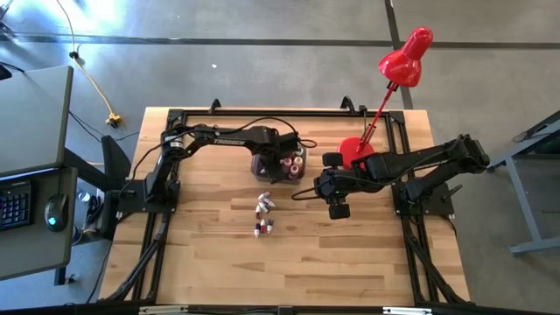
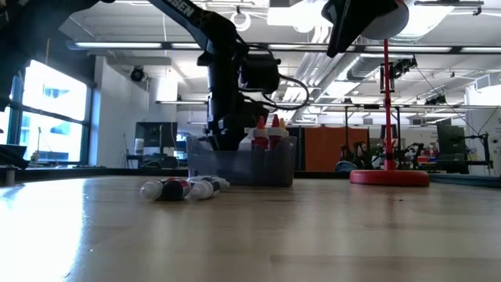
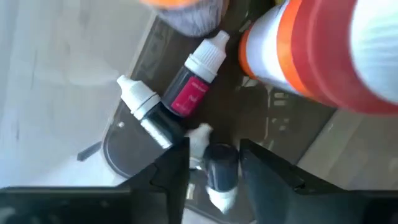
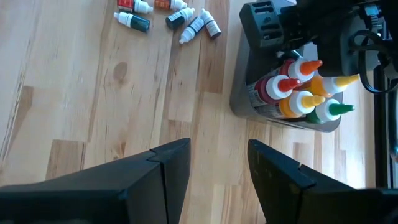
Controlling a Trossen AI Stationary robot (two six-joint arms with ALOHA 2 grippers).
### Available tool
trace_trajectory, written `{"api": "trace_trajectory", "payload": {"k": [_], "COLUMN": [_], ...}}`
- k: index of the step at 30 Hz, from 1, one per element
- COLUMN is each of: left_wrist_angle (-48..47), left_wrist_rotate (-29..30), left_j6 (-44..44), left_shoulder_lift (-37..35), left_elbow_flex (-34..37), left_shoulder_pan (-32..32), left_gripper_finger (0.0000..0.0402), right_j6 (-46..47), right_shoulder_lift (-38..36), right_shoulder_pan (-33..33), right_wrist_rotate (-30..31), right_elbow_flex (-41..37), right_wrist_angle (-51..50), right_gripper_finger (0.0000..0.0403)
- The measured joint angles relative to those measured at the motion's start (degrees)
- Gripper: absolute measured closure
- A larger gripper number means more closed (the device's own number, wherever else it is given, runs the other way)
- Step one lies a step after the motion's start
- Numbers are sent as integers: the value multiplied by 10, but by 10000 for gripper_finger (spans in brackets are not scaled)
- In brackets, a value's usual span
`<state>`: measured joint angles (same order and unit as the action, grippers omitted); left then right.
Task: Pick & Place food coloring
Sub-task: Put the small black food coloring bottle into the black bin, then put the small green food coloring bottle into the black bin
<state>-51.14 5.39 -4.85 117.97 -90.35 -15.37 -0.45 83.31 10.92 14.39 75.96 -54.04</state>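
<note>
The food coloring is split up. Several slim vials lie loose on the table point(image 1: 263, 216) point(image 2: 180, 189) point(image 4: 168, 15). Taller squeeze bottles with red, orange, yellow and green tips stand in the dark grey bin point(image 1: 278, 164) point(image 4: 298, 93). More vials lie on the bin's floor point(image 3: 186, 93). My left gripper point(image 3: 214, 155) reaches down into the bin, open, with a dark vial with a white cap point(image 3: 221, 171) lying between its fingers. My right gripper point(image 4: 217, 162) hovers open over bare table, right of the bin. My left gripper comes from above into the bin with its fingers on either side of the dark vial's body point(image 3: 221, 163), lying across it. A gap shows beside one finger point(image 3: 177, 165). The vial is close to the other finger point(image 3: 258, 168); I cannot tell whether they touch.
A red desk lamp stands on its round base point(image 1: 354, 150) point(image 2: 389, 177) at the far right of the table, close behind my right arm. The near half of the wooden table point(image 1: 289, 271) is bare. A black frame runs along the table's edges.
</note>
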Motion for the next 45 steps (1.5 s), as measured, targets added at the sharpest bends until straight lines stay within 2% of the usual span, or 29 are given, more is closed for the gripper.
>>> {"api": "trace_trajectory", "payload": {"k": [6, 16, 19, 23, 25, 27, 32, 38, 41, 45], "left_wrist_angle": [-8, -91, -101, -119, -143, -159, -223, -217, -170, -82], "left_wrist_rotate": [1, -21, -72, -185, -211, -187, -61, 70, 90, 90], "left_j6": [3, 2, -14, -30, -36, -45, -76, -127, -138, -169], "left_shoulder_lift": [-13, -86, -111, -137, -147, -158, -191, -246, -282, -335], "left_elbow_flex": [0, 0, 0, -1, -1, 0, 0, 20, 62, 152], "left_shoulder_pan": [0, 0, 4, 17, 29, 49, 126, 238, 280, 311], "left_gripper_finger": [221, 216, 215, 215, 215, 215, 215, 215, 215, 215], "right_j6": [0, 0, 0, 1, 2, -12, -7, 3, 2, -75], "right_shoulder_lift": [0, 0, 0, 0, 0, 0, 11, 93, 154, 221], "right_shoulder_pan": [0, 0, 0, 0, 0, 0, 0, 0, -4, -4], "right_wrist_rotate": [0, 0, 0, 2, -5, -26, -70, -23, -23, -91], "right_elbow_flex": [0, 0, 0, 0, 0, 0, 0, 0, 0, 0], "right_wrist_angle": [0, 0, 0, 15, 29, 49, 111, 200, 252, 318], "right_gripper_finger": [249, 249, 249, 249, 249, 249, 249, 249, 249, 249]}}
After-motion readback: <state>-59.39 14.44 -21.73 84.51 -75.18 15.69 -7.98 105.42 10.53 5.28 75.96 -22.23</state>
